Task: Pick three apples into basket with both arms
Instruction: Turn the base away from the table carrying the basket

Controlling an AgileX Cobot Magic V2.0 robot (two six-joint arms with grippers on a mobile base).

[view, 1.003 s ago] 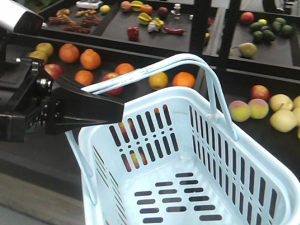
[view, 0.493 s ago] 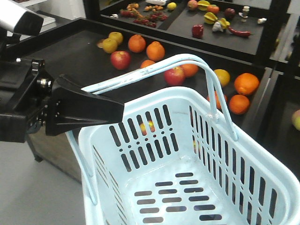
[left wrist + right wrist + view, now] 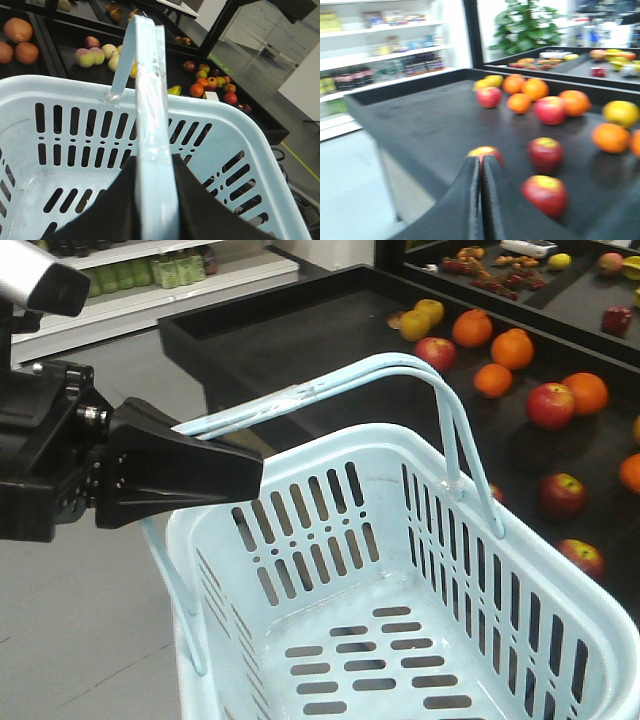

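The pale blue basket (image 3: 330, 445) hangs empty in front of me. My left gripper (image 3: 250, 468) is shut on its two hoop handles (image 3: 147, 75), with a black finger on either side (image 3: 154, 164). Three dark red apples with yellow-green tops lie on the black display table: in the right wrist view one (image 3: 487, 151) sits just beyond the gripper tips, one (image 3: 546, 152) lies to its right and one (image 3: 546, 195) is nearer. Two of them (image 3: 562, 495) (image 3: 580, 556) show right of the basket in the front view. My right gripper (image 3: 481, 160) is shut and empty, above the table's near edge.
Oranges (image 3: 512, 345), yellow fruits (image 3: 420, 320) and brighter red apples (image 3: 550, 405) lie farther back on the table. Its raised rim (image 3: 190, 335) ends at the left. Grey floor (image 3: 80, 620) and a bottle shelf (image 3: 150, 270) are at the left.
The whole scene has swung: the fruit table slid to the right, and floor and shelves came into view on the left. The left gripper still holds the basket handles the same way.
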